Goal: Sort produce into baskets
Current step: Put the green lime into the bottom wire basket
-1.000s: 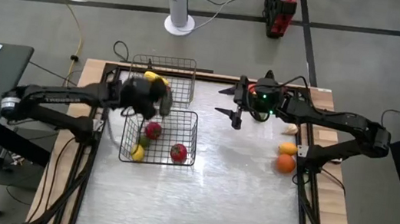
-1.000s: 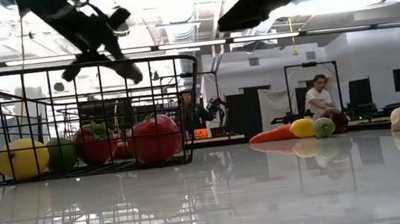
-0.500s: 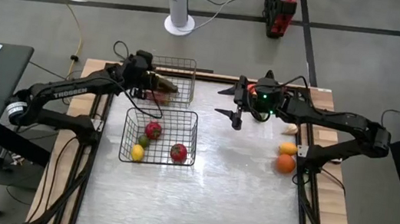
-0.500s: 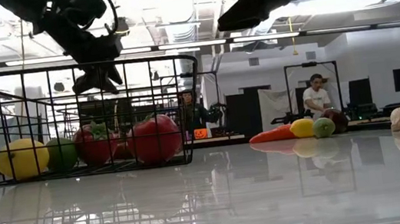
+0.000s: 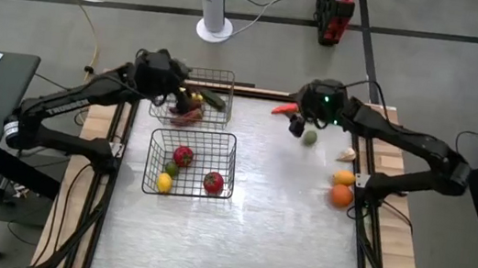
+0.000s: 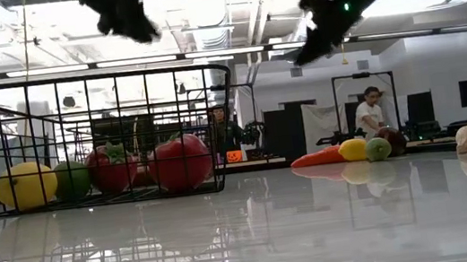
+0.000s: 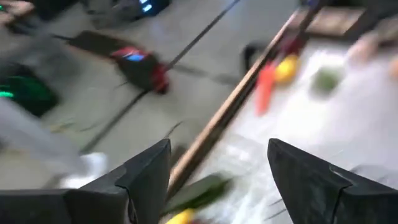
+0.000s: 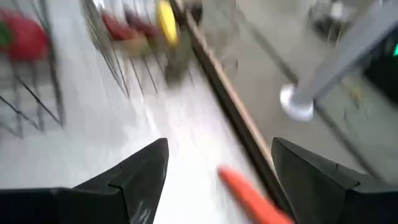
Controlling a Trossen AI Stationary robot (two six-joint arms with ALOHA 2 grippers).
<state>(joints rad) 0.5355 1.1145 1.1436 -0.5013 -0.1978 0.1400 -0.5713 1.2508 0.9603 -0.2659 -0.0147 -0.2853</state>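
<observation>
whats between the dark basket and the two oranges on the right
Only bare table: in the high view nothing lies between the dark basket and the oranges.

Pale table, two baskets, scattered produce

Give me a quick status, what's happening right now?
Left gripper open over silvery basket. Right gripper open near carrot. Nothing blocking.

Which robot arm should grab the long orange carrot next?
The right. Its open gripper hovers beside the long orange carrot, while the left gripper is over the far silvery wire basket.
</observation>
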